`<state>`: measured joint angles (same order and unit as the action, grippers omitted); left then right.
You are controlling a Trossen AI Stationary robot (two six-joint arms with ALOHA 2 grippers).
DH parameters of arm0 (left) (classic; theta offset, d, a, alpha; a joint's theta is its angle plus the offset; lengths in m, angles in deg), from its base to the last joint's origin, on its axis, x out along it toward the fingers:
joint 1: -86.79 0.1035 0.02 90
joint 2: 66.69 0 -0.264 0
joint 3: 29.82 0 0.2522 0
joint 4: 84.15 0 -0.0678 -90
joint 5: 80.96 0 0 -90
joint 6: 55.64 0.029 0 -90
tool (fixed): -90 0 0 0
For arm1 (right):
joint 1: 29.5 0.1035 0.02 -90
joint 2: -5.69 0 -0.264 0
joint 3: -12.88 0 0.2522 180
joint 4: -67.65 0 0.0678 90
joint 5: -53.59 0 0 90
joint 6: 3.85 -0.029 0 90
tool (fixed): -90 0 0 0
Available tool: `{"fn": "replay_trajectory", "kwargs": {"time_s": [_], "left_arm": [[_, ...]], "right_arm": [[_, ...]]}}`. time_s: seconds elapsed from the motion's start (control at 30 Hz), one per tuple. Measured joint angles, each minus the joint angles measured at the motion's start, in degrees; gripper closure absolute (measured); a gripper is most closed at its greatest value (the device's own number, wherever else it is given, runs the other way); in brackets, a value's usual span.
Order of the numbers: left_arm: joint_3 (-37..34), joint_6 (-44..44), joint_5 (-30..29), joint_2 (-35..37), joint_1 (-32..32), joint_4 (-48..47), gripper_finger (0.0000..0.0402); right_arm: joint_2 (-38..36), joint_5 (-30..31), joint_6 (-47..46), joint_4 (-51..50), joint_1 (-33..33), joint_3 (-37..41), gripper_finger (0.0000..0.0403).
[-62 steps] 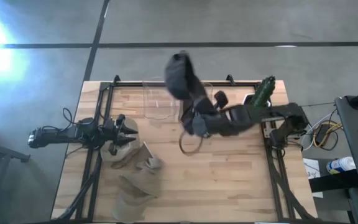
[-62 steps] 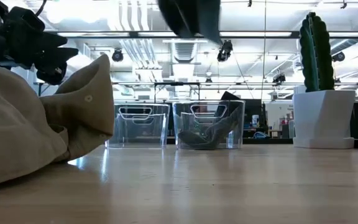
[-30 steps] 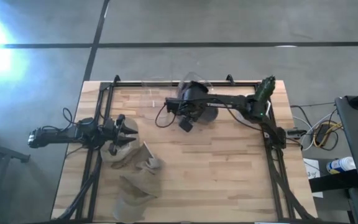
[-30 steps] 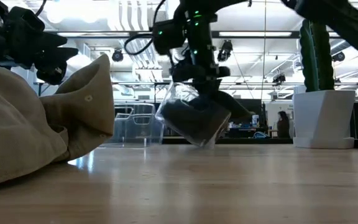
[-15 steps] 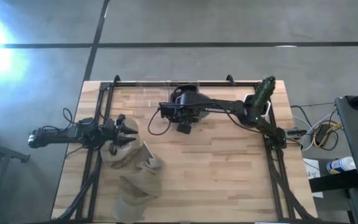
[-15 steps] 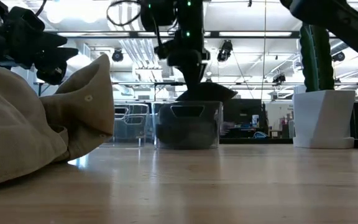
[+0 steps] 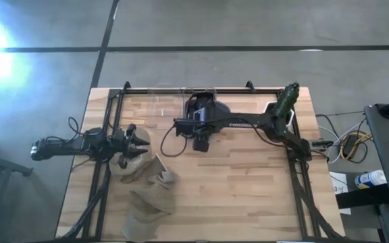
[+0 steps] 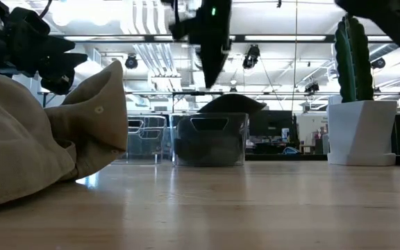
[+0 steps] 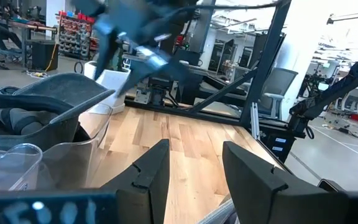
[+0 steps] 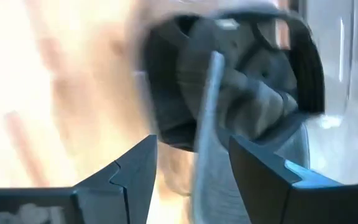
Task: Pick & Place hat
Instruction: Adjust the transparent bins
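A dark hat (image 8: 229, 104) lies in a clear bin (image 8: 210, 141) at the table's far middle, its brim sticking up over the rim. It also shows in the right wrist view as the dark hat (image 10: 229, 81). My right gripper (image 8: 208, 78) hangs open just above it, touching nothing, and the right gripper (image 10: 194, 168) looks down into the bin. Several tan hats (image 7: 147, 185) lie heaped at the near left. My left gripper (image 7: 137, 143) waits open over that heap, and the left gripper (image 9: 194, 168) has nothing between its fingers.
A second clear bin (image 8: 148, 141) stands left of the first. A cactus in a white pot (image 8: 362, 125) stands at the far right corner. Black frame rails (image 7: 110, 128) run along the table's left and right sides. Bare wood (image 7: 242, 189) lies in the near middle.
My right gripper came down with the dark hat into the clear bin, which tipped, slid a little toward the table's left and settled upright. The gripper has let go of the hat and risen; the hat stays in the bin.
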<state>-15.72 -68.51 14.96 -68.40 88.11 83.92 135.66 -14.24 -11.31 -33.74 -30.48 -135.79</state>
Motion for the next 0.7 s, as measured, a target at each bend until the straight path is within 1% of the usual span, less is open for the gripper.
{"fn": "replay_trajectory", "kwargs": {"time_s": [0.07, 0.13, 0.17, 0.2, 0.27, 0.33, 0.4, 0.5, 0.6, 0.7], "left_arm": [[0.00, 0.00, -0.01, 0.00, 0.02, 0.00, 0.0259], [0.00, 0.00, -0.01, 0.00, 0.00, -0.02, 0.0259], [0.00, 0.00, 0.00, 0.00, 0.02, -0.02, 0.0259], [0.00, 0.00, -0.01, 0.00, 0.02, -0.02, 0.0259], [0.00, 0.00, 0.00, -0.02, 0.01, -0.02, 0.0259], [0.00, 0.00, -0.01, -0.02, 0.01, -0.02, 0.0259], [0.00, 0.00, -0.01, -0.02, 0.02, -0.03, 0.0259], [0.00, 0.00, 0.01, -0.02, 0.00, -0.04, 0.0259], [0.00, 0.00, -0.01, -0.02, 0.01, -0.04, 0.0259], [0.00, 0.00, -0.01, -0.02, 0.00, -0.04, 0.0259]], "right_arm": [[-1.07, -5.39, 1.38, 1.47, 1.21, -0.10, 0.0207], [-1.61, -12.68, 0.55, 2.38, 1.97, -0.10, 0.0208], [-1.81, -15.15, -1.31, 3.06, 2.22, -0.10, 0.0209], [-1.88, -15.90, -3.50, 3.64, 2.50, -0.10, 0.0211], [-2.04, -14.34, -7.63, 4.44, 2.95, -0.10, 0.0214], [-2.38, -10.24, -11.04, 6.27, 3.07, -0.10, 0.0218], [-2.69, -8.13, -12.92, 10.16, 2.77, -0.10, 0.0222], [-2.82, -8.28, -15.25, 18.31, 0.61, -0.10, 0.0228], [-2.42, -8.46, -15.89, 25.21, -3.28, -0.10, 0.0235], [-0.63, -11.58, -15.94, 30.18, -7.50, -0.10, 0.0244]]}}
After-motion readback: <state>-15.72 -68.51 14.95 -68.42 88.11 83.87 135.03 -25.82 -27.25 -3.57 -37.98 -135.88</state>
